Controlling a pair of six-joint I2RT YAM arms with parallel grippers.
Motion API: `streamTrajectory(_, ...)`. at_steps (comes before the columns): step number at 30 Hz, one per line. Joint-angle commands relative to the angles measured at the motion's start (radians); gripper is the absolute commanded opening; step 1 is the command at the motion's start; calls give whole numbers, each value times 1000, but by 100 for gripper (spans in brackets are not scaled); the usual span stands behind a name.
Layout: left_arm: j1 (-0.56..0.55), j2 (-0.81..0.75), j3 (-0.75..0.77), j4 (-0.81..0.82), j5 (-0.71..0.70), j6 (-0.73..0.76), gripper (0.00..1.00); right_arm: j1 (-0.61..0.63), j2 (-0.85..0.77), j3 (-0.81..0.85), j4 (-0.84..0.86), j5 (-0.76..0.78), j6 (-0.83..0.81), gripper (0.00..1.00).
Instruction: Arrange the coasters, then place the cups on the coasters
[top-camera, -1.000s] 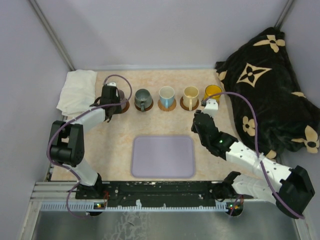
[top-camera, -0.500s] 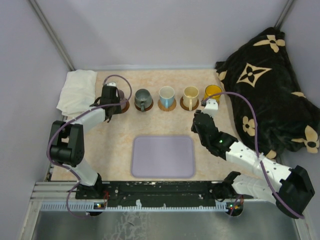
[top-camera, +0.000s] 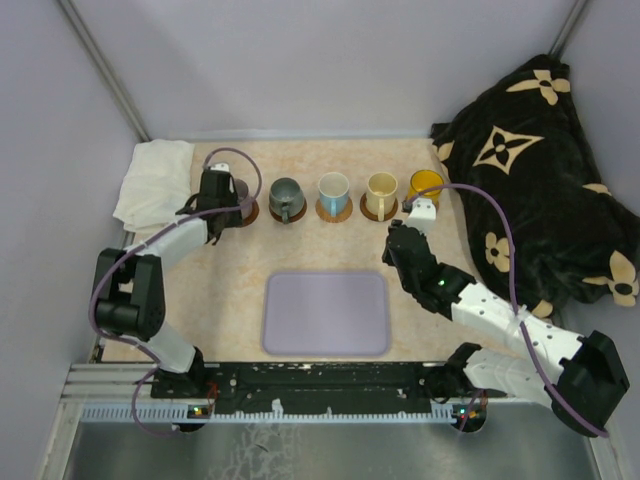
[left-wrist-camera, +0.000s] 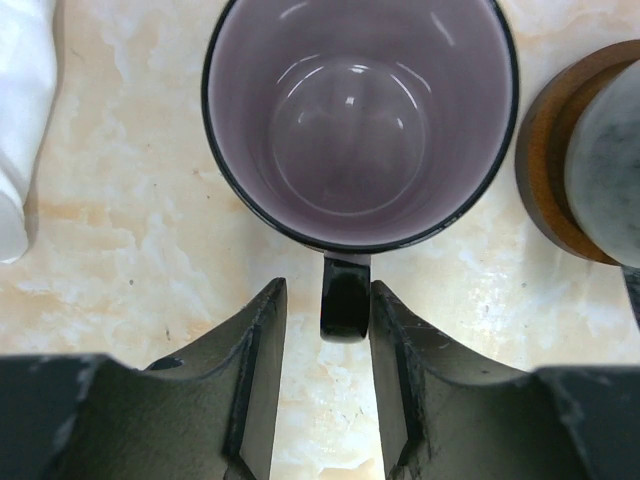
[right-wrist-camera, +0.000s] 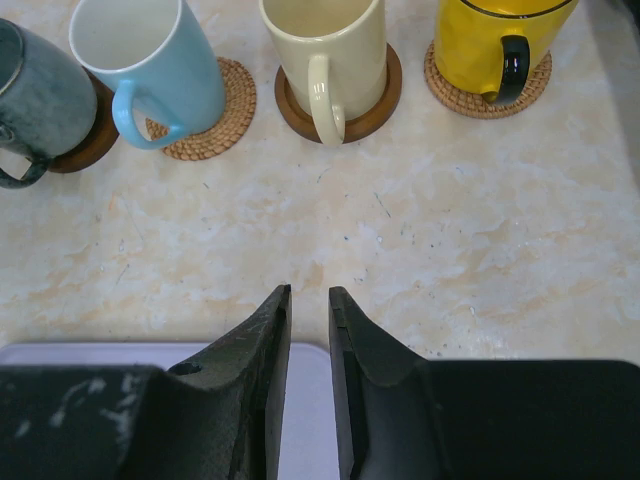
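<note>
Purple mug (left-wrist-camera: 360, 110) rim cut off; left pincer (left-wrist-camera: 327, 292) loosely straddles handle (left-wrist-camera: 345, 300); right pincer (right-wrist-camera: 310, 297) slightly ajar, empty.

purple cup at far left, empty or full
Empty. The left wrist view looks straight down into the purple cup and shows its bare, glossy bottom, nothing inside.

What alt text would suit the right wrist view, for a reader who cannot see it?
A grey-green mug, a light blue mug, a cream mug and a yellow mug stand in a row, each on a round coaster, on a marbled table. Below them the right end effector hovers empty, jaws slightly apart, over a lavender tray.
</note>
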Motion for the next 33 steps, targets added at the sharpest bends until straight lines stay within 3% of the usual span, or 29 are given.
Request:
streamTrajectory(1, 6, -104, 5, 0, 20, -11, 49, -8, 4, 1, 30, 18, 12, 23)
streamTrajectory(5, 6, -171, 21, -9, 41, -21, 56, -8, 7, 2, 32, 31, 9, 25)
streamTrajectory(7, 6, -205, 25, -17, 46, -24, 60, -8, 7, 7, 29, 44, 5, 31)
streamTrajectory(14, 7, -345, 12, -64, -19, -53, 76, -55, -9, 29, -10, 99, -28, 86)
streamTrajectory(15, 8, -361, 13, -81, -33, -57, 80, -81, -17, 29, -16, 100, -32, 93)
streamTrajectory(16, 8, -377, 10, -98, -49, -60, 97, -100, -26, 29, -21, 100, -34, 98)
streamTrajectory(26, 8, -614, -58, -200, -214, -92, 100, -280, -170, 22, -149, 220, 38, 99)
streamTrajectory(33, 8, -738, -74, -336, -366, -109, 100, -300, -343, -28, -232, 325, 135, 99)
